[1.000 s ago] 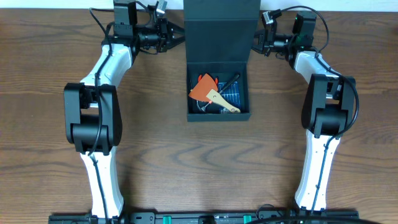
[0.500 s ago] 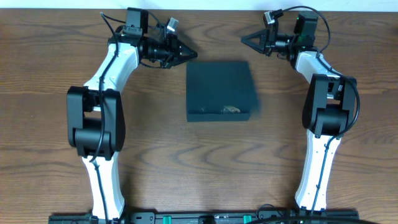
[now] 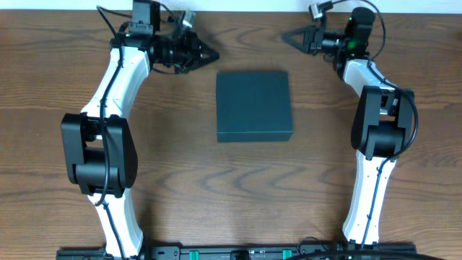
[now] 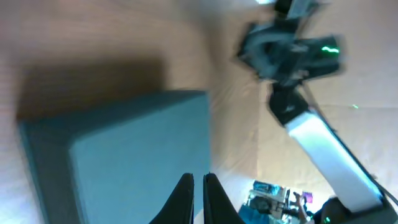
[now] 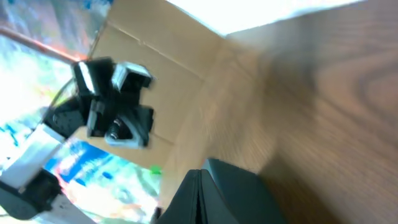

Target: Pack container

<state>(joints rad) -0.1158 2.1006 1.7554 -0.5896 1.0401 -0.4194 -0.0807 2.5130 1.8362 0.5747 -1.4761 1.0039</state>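
The dark blue-green square container (image 3: 254, 105) lies in the middle of the table with its flap lid closed flat, so its contents are hidden. It also shows in the left wrist view (image 4: 124, 155) and the right wrist view (image 5: 249, 186). My left gripper (image 3: 214, 54) is shut and empty, above the table just off the container's far left corner. My right gripper (image 3: 284, 36) is shut and empty, off the container's far right corner. Neither gripper touches the container.
The brown wooden table (image 3: 180, 188) surrounds the container. A pale wall edge runs along the far side behind both grippers. The right arm (image 4: 292, 56) shows in the left wrist view, and the left arm (image 5: 112, 112) in the right wrist view.
The lid, upright and open a second ago with tools visible inside, has come down and now lies fully closed. Both grippers have drawn back away from the container.
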